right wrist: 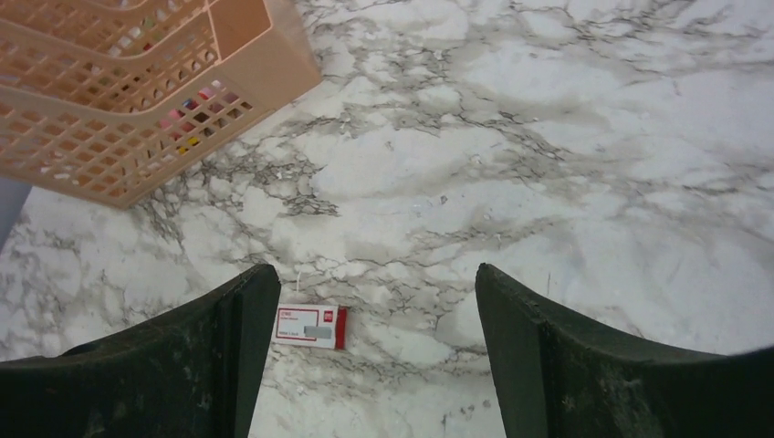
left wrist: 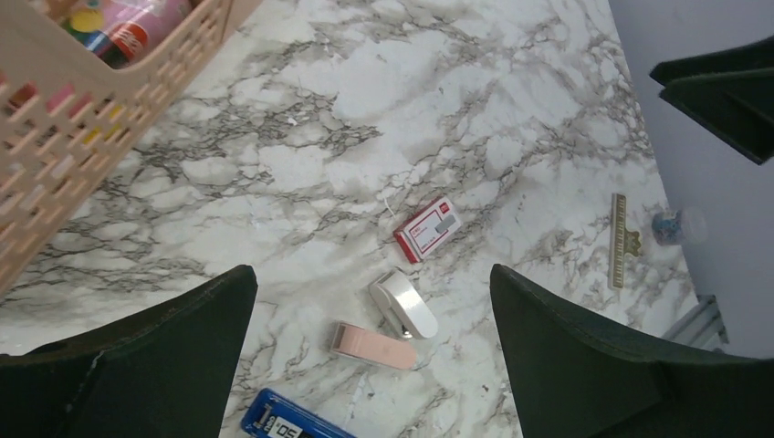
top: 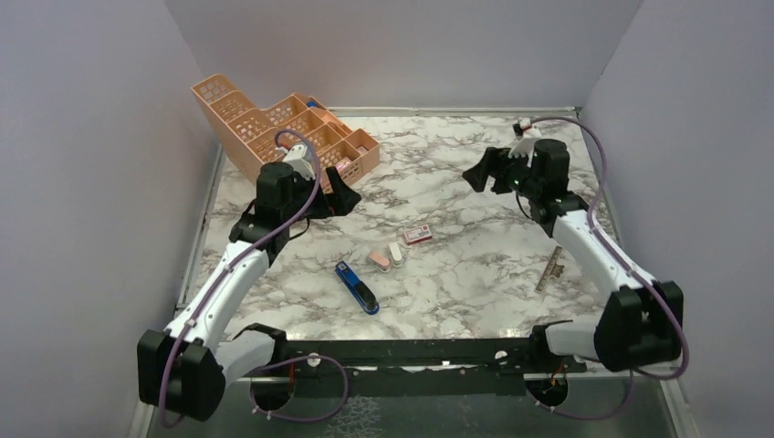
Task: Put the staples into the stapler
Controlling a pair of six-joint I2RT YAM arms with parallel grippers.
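Note:
The blue stapler [top: 356, 287] with its black base lies flat on the marble table, front centre; only its blue end [left wrist: 283, 420] shows in the left wrist view. No silvery-grey block of staples shows in any view. My left gripper [top: 342, 196] [left wrist: 370, 278] is open and empty, held high above the table beside the organiser, behind and left of the stapler. My right gripper [top: 476, 175] [right wrist: 376, 274] is open and empty, high over the back right of the table.
A pink block [top: 379, 261] [left wrist: 374, 347], a white block [top: 395, 252] [left wrist: 403, 306] and a red-and-white box [top: 418, 234] [left wrist: 427, 228] [right wrist: 310, 327] lie just behind the stapler. A peach mesh organiser [top: 283, 132] stands back left. A tan ribbed strip [top: 549, 268] [left wrist: 619, 239] lies right.

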